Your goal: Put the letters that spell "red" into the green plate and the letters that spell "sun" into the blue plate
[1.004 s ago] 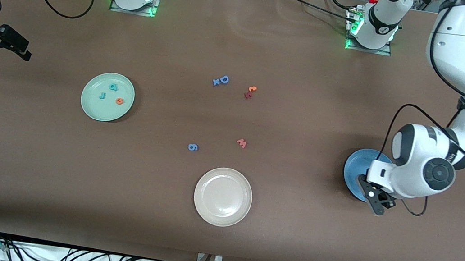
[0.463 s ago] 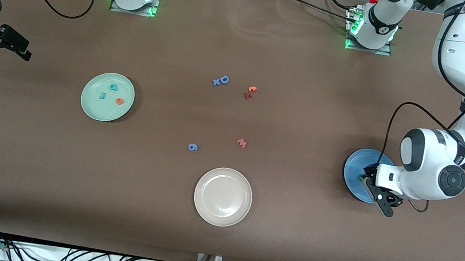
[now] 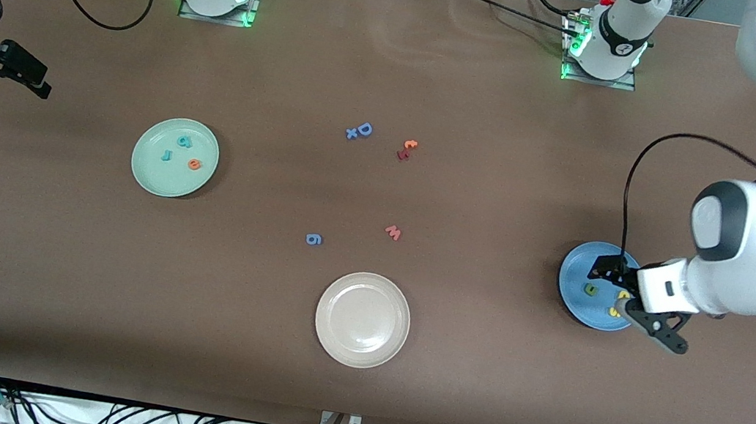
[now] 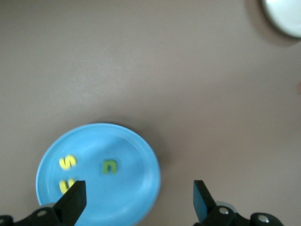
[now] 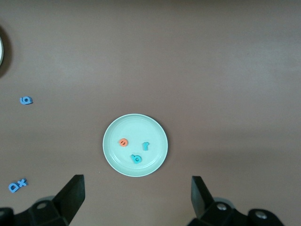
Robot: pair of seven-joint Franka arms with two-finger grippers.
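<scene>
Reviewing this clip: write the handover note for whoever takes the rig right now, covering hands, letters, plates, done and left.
Left hand: open, empty, over the blue plate's edge.
Right hand: open, empty, waiting high to the left of the green plate.
Green plate holds the teal r, teal d and orange e.
Blue plate holds the yellow s, a second yellow letter and the green n.
Done: both words are sorted.
Left: nothing visible; just retract the arms.

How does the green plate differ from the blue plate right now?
The green plate is pale mint and holds two teal letters and an orange one; the blue plate is bright blue and holds two yellow letters and a dark green one. The green plate lies toward the right arm's end of the table with nothing over it; the open left gripper hangs over the blue plate's edge. Both are round, plain and similar in size.
</scene>
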